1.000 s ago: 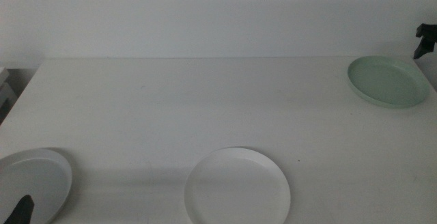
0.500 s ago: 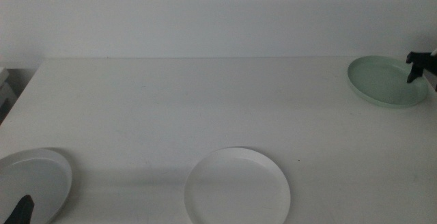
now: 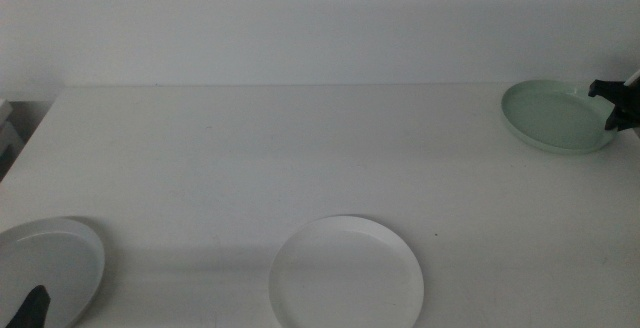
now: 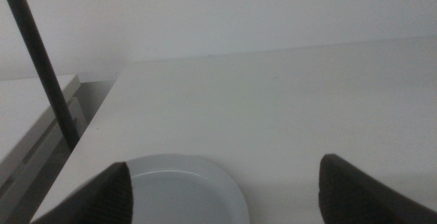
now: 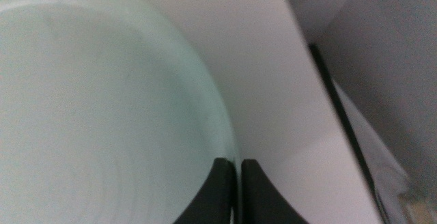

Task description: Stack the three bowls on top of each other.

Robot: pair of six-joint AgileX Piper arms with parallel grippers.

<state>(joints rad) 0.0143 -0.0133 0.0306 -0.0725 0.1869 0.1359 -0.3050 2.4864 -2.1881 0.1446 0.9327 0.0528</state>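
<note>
White table (image 3: 300, 148) is holding three bowls, right gripper (image 3: 612, 103) is pinching jaws together on mint bowl (image 3: 555, 118) rim far right of white bowl (image 3: 346, 273), thin edge grip risking slip or tilt; left gripper (image 4: 225, 186), jaws apart, is waiting over grey bowl (image 3: 45, 268).

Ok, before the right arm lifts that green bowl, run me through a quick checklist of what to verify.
1. Right gripper on the mint green bowl's rim: ok, jaws closed on its edge in the right wrist view.
2. Grip firmness: cannot tell.
3. White bowl free as a stacking target: ok, nothing on it.
4. Path between green and white bowls: ok, bare table.
5. Left gripper out of the way: ok, open over the grey bowl.
</note>
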